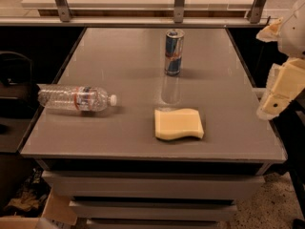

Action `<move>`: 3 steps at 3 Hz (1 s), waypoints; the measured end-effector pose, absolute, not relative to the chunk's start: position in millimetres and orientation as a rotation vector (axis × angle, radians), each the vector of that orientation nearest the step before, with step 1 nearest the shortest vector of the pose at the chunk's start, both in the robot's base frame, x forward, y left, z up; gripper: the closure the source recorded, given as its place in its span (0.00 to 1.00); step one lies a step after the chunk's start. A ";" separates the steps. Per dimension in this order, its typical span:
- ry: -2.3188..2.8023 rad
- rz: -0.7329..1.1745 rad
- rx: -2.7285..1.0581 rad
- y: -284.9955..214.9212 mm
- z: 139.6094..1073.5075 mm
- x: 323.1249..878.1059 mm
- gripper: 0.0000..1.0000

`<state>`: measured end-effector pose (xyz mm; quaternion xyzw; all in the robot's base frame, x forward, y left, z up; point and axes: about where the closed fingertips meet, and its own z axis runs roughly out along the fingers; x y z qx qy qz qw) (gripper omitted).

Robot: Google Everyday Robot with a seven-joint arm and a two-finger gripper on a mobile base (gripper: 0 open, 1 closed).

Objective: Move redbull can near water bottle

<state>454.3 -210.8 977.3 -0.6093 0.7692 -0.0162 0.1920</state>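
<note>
1. One grey flat-topped desk [119, 56] with drawers beneath carries three things.
2. Cream-coloured robot gripper [277, 93] hangs just off the desk's right edge, touching nothing; whether it is spread or closed is not readable from this view.
3. Clear ribbed plastic water bottle [76, 98] with a white cap lies on its side near the left edge, cap pointing right.
4. Pale yellow wavy-edged sponge [178, 124] lies flat near the front, right of centre.
5. Slim blue-and-silver redbull can [174, 52] stands upright toward the back, behind the sponge and well apart from the water bottle.
</note>
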 end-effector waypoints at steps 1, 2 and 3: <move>2.016 0.062 -1.728 -187.4 973.4 491.9 0.00; 1.881 0.194 -1.705 -160.4 967.1 527.2 0.00; 1.750 0.332 -1.675 -129.8 956.0 556.2 0.00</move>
